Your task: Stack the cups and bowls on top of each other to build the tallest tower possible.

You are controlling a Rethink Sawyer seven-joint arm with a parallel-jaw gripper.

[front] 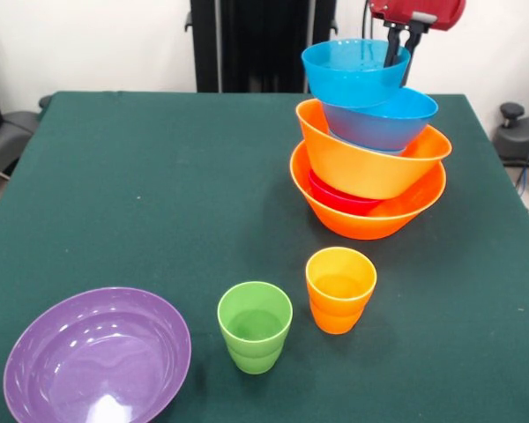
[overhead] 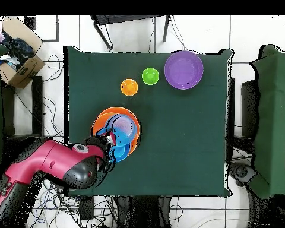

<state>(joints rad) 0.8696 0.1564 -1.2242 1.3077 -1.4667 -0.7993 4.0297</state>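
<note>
The tower stands at the right in the front view: a large orange bowl (front: 370, 218) as base, a small red bowl (front: 337, 199), a second orange bowl (front: 366, 166), a blue bowl (front: 383, 123) and a tilted blue bowl (front: 351, 72) on top. My gripper (front: 403, 51) comes down from the top edge and is shut on the top blue bowl's far rim, one finger inside and one outside. The green cup (front: 255, 324), orange cup (front: 339, 286) and purple bowl (front: 97, 357) stand apart near the front. The blue cup is hidden. Overhead, the tower (overhead: 100, 122) sits by my gripper (overhead: 106, 141).
The table (front: 159, 176) has a dark green cloth. In the overhead view my red arm (overhead: 56, 163) reaches in from the lower left, and the purple bowl (overhead: 184, 69), green cup (overhead: 150, 76) and orange cup (overhead: 129, 87) line the far edge. A cardboard box (overhead: 17, 62) sits off the table.
</note>
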